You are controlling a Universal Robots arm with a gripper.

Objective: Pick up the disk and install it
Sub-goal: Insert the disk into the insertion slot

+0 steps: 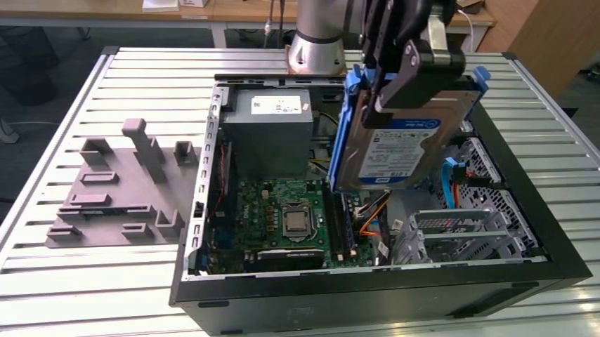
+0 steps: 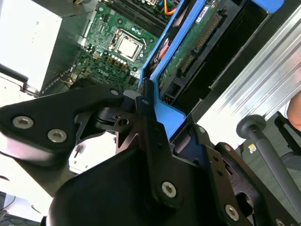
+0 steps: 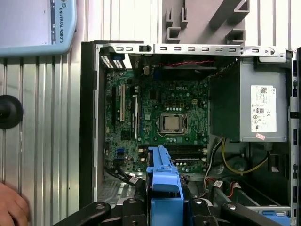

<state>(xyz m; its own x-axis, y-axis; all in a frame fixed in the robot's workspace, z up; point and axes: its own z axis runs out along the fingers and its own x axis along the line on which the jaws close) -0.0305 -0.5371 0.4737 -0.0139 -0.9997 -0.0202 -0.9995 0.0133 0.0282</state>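
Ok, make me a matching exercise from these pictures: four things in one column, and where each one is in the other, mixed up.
Things:
1. disk
2. grey metal box
3. green circuit board
4. grey plastic block

Places:
A. on the slatted table, outside the computer case
B. lying flat on the case floor
C. clamped in the gripper over the open case
D. inside the case, at a corner

Pairs: 1-C, 2-D, 3-B, 4-A
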